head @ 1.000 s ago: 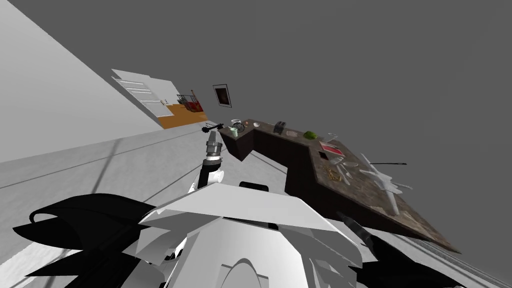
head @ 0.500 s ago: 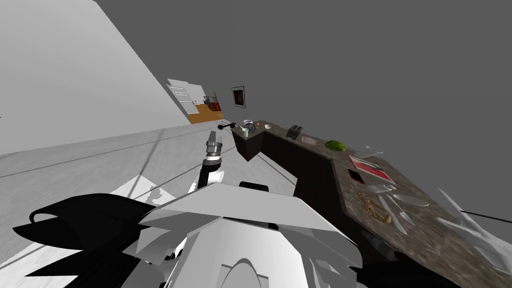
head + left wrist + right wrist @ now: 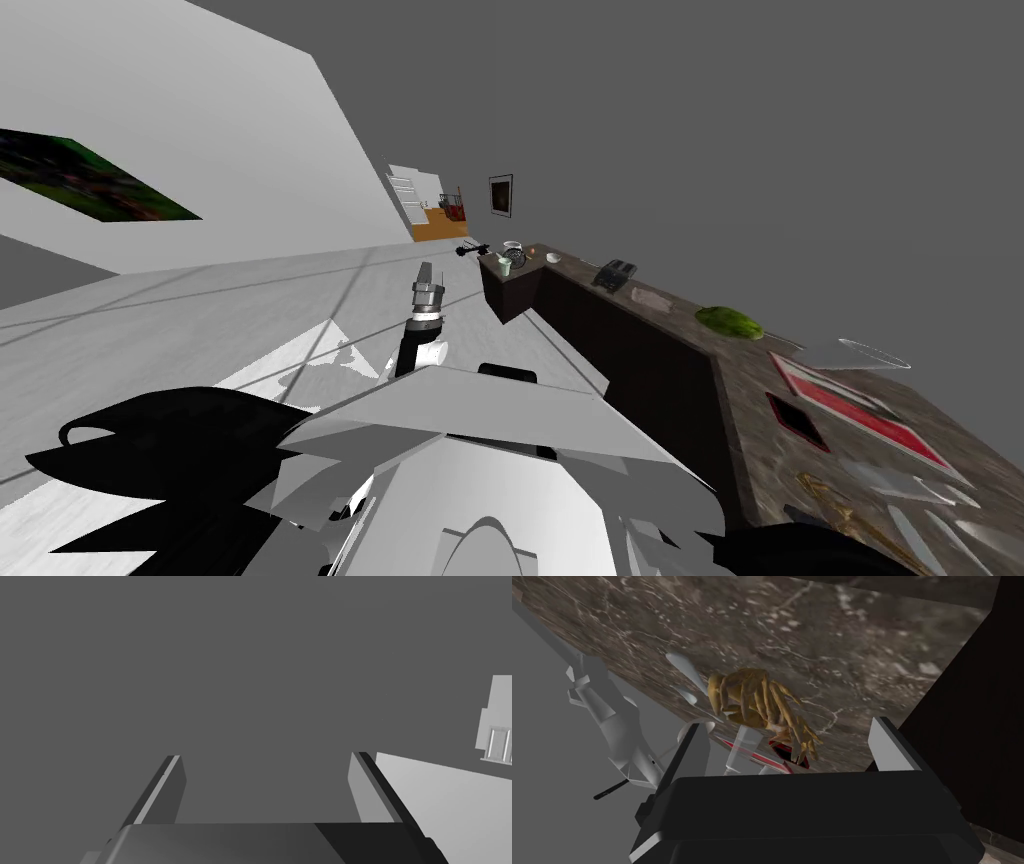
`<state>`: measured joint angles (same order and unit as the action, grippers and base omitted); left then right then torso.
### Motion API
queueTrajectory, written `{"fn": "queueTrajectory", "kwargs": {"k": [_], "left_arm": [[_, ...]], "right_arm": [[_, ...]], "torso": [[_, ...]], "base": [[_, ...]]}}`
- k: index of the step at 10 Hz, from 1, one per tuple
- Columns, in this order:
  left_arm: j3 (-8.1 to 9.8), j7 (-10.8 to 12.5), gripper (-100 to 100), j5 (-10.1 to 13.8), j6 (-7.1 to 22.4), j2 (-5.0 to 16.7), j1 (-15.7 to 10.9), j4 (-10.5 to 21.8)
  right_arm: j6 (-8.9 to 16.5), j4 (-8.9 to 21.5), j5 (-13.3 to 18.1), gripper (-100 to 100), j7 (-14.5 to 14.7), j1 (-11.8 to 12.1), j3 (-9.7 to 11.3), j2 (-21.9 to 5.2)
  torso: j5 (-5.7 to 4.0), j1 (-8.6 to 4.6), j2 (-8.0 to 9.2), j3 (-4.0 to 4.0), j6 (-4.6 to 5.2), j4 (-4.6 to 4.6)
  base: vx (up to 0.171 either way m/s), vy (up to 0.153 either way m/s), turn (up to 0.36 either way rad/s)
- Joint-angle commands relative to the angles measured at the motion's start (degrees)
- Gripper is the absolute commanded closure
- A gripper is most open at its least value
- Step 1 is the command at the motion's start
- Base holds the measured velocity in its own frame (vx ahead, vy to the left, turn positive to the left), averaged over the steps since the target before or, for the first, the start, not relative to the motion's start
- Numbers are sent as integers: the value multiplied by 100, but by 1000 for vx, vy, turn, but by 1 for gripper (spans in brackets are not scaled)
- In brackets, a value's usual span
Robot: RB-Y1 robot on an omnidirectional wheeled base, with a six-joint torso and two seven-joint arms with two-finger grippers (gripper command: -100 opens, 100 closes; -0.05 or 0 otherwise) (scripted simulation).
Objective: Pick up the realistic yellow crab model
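- Yellow crab model [image 3: 759, 706] sits just ahead of the right gripper [image 3: 789, 726], whose fingers stand spread, holding nothing.
- It lies on the dark marbled countertop [image 3: 862, 631], near a white plane-shaped model [image 3: 607, 711].
- The step in hand, by my judgement, is the approach; no grasp is made yet.
- The next move calls for reaching closer, straddling the shell, then closing.
- Left gripper [image 3: 265, 756] is held forward, away from the counter, fingers spread too.

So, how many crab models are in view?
1. The yellow crab lies on the marbled counter, ahead of the open right gripper. Others may be hidden beyond the picture's edge.
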<state>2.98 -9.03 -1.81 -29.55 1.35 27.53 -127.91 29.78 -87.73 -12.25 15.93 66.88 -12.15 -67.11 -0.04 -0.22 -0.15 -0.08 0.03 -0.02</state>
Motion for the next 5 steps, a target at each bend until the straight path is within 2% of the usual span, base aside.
{"fn": "queueTrajectory", "kwargs": {"k": [1,2,3,4,5], "left_arm": [[0,0,0,0,0,0,0,0],[0,0,0,0,0,0,0,0],[0,0,0,0,0,0,-1,0],[1,0,0,0,0,0,0,0],[0,0,0,0,0,0,0,0]], "right_arm": [[31,209,34,-100,-31,33,20,-32],[84,305,52,-100,-75,62,63,-4],[95,328,52,-100,-90,69,90,23],[61,287,2,-100,-79,130,25,-34],[49,305,3,0,-81,128,31,-32]], "torso": [[0,0,0,0,0,0],[-2,-5,5,3,2,1],[-4,-13,9,5,-2,2],[-5,-11,22,12,8,5],[0,14,30,18,9,8]], "base": [[71,-109,256],[57,-133,378],[22,-129,181],[4,-53,16],[3,-11,1]]}}
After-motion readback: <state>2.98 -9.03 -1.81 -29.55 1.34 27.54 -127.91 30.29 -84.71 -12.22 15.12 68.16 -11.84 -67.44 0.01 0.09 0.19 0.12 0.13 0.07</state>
